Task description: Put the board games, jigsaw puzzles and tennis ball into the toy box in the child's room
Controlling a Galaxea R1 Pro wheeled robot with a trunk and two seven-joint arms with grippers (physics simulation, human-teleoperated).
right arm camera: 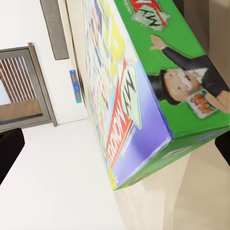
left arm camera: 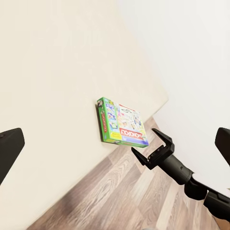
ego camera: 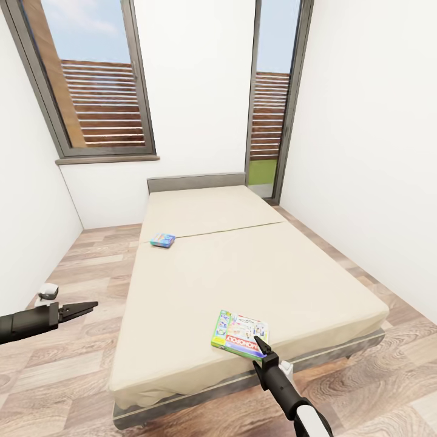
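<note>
Two board games lie on the beige bed [ego camera: 200,212]. A pale green multicoloured Monopoly box [ego camera: 240,334] [left arm camera: 122,122] [right arm camera: 143,96] sits by the middle of the near edge, and a small blue box [ego camera: 162,240] [right arm camera: 75,86] lies at the left edge, mid-bed. My right gripper [ego camera: 260,345] [left arm camera: 147,143] is open, its tips just at the Monopoly box's near corner, not closed on it. My left gripper [ego camera: 82,309] hangs open over the floor left of the bed, holding nothing. The table, toy box, jigsaw puzzles, tennis ball and third board game are out of view.
A dark grey headboard [ego camera: 196,182] stands against the far white wall between a window [ego camera: 91,85] and a glass door [ego camera: 270,103]. Wooden floor [ego camera: 79,376] runs along both sides of the bed, with white walls close on the left and right.
</note>
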